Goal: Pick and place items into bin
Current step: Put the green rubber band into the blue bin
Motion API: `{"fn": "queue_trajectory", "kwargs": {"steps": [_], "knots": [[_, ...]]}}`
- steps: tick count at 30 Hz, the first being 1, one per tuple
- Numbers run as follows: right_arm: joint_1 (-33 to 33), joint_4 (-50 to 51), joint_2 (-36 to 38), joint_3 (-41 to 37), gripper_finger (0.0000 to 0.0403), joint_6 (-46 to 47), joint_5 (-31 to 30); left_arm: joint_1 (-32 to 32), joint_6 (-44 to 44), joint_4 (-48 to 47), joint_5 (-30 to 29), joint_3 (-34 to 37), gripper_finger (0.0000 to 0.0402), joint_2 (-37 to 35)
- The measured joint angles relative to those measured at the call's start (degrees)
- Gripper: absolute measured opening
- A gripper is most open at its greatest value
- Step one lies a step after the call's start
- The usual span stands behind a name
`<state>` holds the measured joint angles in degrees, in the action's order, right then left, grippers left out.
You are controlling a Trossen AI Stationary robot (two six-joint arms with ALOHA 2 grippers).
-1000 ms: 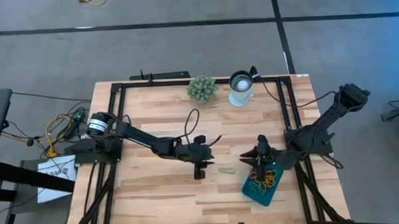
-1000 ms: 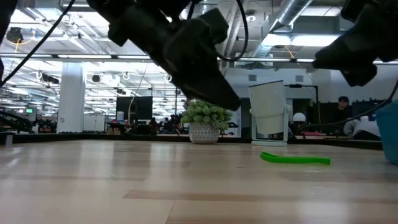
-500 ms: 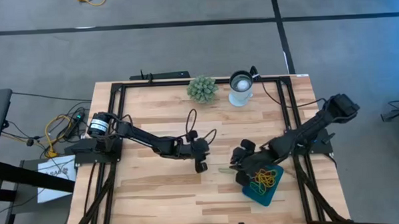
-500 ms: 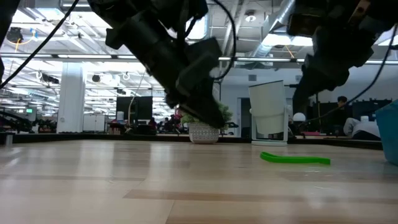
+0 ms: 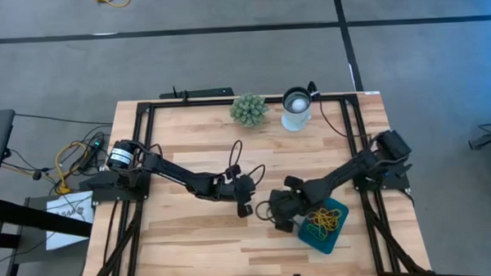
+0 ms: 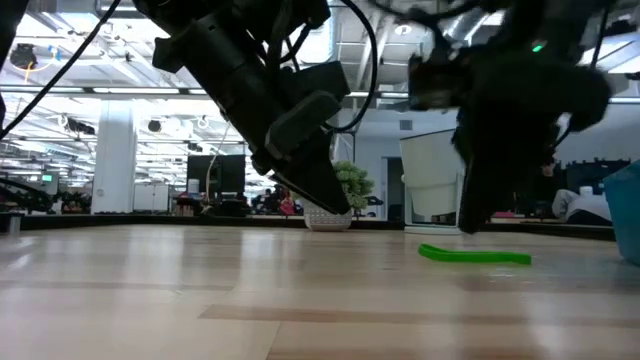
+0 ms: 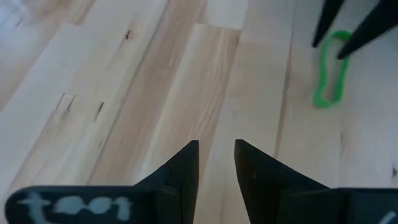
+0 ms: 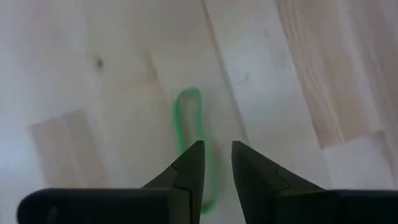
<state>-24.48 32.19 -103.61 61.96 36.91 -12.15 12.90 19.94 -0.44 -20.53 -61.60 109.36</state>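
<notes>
High view: wood surface (image 5: 192, 238) carries the teal bin (image 5: 337, 235) at the front right, a heap of coloured bands (image 5: 322, 220) inside. Left of the bin, the right hand (image 5: 277, 215) hangs low over one green band (image 8: 193, 134) lying flat on the boards, fingers a narrow gap apart, pinching nothing. Left hand (image 5: 245, 207) waits just beside it at mid-surface, fingers likewise slightly parted and empty. Plant ball (image 5: 249, 109) and cup (image 5: 296, 108) stand at the far edge.
</notes>
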Motion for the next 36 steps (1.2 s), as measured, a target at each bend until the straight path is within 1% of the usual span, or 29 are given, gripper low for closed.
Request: {"fn": "queue_trajectory", "kwargs": {"steps": [2,5,7,14,17,20,22,25,29,34,36], "knots": [[0.8,1.0,-1.5,1.0,0.0075,0.0,0.9,0.3,0.0,-0.1,0.1,0.0,0.0094,0.0],[1.7,0.8,-3.8,1.7,0.0075,-1.5,5.4,0.5,-1.2,0.1,0.1,0.0,0.0094,0.0],[2.1,0.8,-4.8,2.3,0.0075,-2.0,7.3,0.6,-1.5,0.1,0.1,0.0,0.0094,0.0],[2.6,1.0,-5.1,2.4,0.0072,-2.4,7.2,0.6,-1.5,0.1,0.2,0.0,0.0094,0.0],[3.3,1.2,-5.2,2.4,0.0052,-2.7,8.3,0.6,-1.4,-0.1,0.3,0.0,0.0094,0.0],[3.7,1.3,-5.2,2.4,0.0012,-3.9,8.9,0.6,-1.4,0.0,0.2,0.0,0.0094,0.0],[3.7,1.4,-5.1,2.3,0.0007,-3.8,8.3,0.6,-0.6,0.0,-1.2,0.0,0.0094,0.0],[3.6,1.6,-4.4,2.2,0.0003,-3.5,8.1,0.6,0.3,0.1,-4.1,0.0,0.0094,0.0],[3.2,5.8,-2.4,3.9,0.0002,-3.9,8.0,0.6,0.6,-0.1,-4.8,0.0,0.0094,0.0],[2.0,10.7,2.6,6.8,0.0001,-3.5,7.7,0.6,2.2,-0.3,-6.1,0.0,0.0094,0.0],[1.3,12.6,5.5,8.0,0.0001,-2.0,7.7,0.6,2.3,-0.3,-6.3,0.0,0.0094,0.0]]}}
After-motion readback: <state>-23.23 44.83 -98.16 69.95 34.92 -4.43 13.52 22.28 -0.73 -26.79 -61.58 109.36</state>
